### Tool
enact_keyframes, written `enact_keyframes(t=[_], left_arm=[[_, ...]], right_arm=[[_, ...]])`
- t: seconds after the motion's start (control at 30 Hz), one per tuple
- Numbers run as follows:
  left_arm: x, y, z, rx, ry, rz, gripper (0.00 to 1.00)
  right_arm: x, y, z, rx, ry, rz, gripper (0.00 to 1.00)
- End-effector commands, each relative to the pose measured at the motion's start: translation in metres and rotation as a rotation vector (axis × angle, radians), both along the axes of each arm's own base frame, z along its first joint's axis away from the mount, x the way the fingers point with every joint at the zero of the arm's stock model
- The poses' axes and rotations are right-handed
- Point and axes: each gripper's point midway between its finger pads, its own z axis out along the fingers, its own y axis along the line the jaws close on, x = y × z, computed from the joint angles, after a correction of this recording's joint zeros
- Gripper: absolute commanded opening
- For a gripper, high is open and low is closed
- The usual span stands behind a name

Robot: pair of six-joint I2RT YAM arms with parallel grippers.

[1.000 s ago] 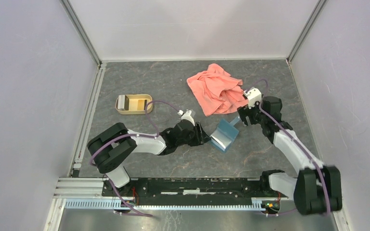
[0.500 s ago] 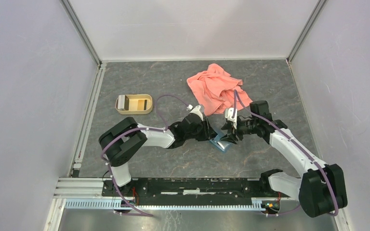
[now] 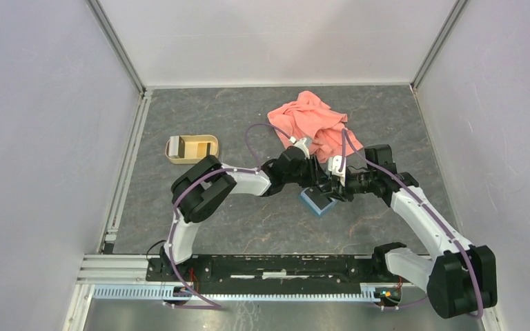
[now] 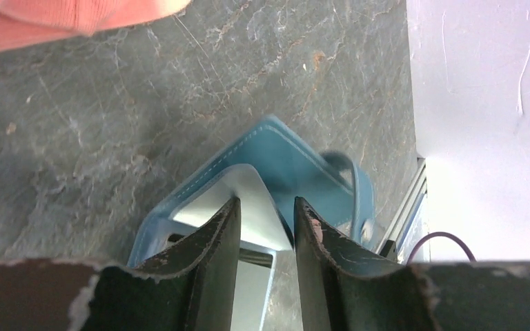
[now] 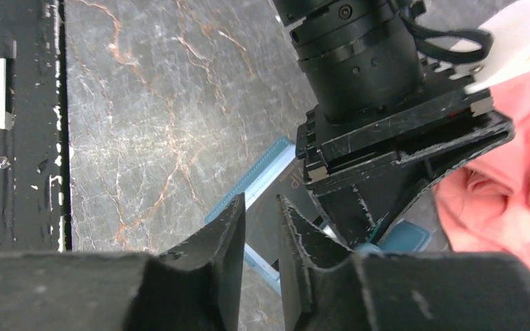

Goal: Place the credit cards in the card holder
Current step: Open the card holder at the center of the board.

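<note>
The teal-blue card holder (image 3: 315, 202) lies on the grey table just in front of the pink cloth. Both grippers meet over it. My left gripper (image 3: 315, 185) reaches in from the far left. In the left wrist view its jaws (image 4: 266, 207) stand partly apart over the holder's (image 4: 297, 158) pale inner panel, pinching nothing that I can see. My right gripper (image 3: 331, 193) comes in from the right. Its jaws (image 5: 261, 203) are narrowly apart over the dark panel inside the holder, and I cannot tell whether the pads touch it. What looks like a dark printed card shows in the holder.
The salmon-pink cloth (image 3: 310, 124) lies bunched just behind the grippers. A tan oval tray (image 3: 192, 161) sits at the left. The left arm's wrist (image 5: 359, 62) crowds the space right beside my right fingers. The arms' base rail (image 3: 262, 265) runs along the near edge.
Both arms closed in on the card holder, the left one swinging back and to the right. The holder went from standing tent-like to lying lower. The right jaws narrowed a lot.
</note>
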Motion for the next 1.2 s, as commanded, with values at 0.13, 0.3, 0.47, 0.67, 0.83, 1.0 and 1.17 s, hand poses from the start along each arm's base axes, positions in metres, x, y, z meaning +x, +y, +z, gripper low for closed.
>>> enact_keyframes(t=[0.13, 0.3, 0.47, 0.67, 0.83, 1.0, 1.17], left_arm=[[0.020, -0.024, 0.004, -0.093, 0.036, -0.033, 0.44], [0.024, -0.028, 0.009, -0.136, 0.066, -0.031, 0.47], [0.032, -0.022, 0.018, -0.173, 0.070, -0.004, 0.49], [0.043, 0.008, 0.033, -0.168, 0.014, 0.070, 0.50], [0.042, 0.046, 0.049, -0.088, -0.102, 0.141, 0.55], [0.011, 0.082, 0.050, -0.054, -0.107, 0.165, 0.56], [-0.027, 0.090, 0.046, -0.106, -0.035, 0.159, 0.57]], right_arm=[[0.035, -0.017, -0.019, -0.098, 0.035, -0.191, 0.24], [0.019, -0.012, -0.032, -0.099, 0.091, -0.107, 0.24], [0.034, -0.025, -0.063, -0.192, 0.206, -0.222, 0.16], [0.067, -0.061, -0.092, -0.330, 0.219, -0.530, 0.01], [0.063, -0.067, -0.104, -0.369, 0.246, -0.542, 0.12], [0.053, -0.053, -0.107, -0.336, 0.305, -0.452, 0.25], [0.045, -0.037, -0.101, -0.255, 0.347, -0.394, 0.39]])
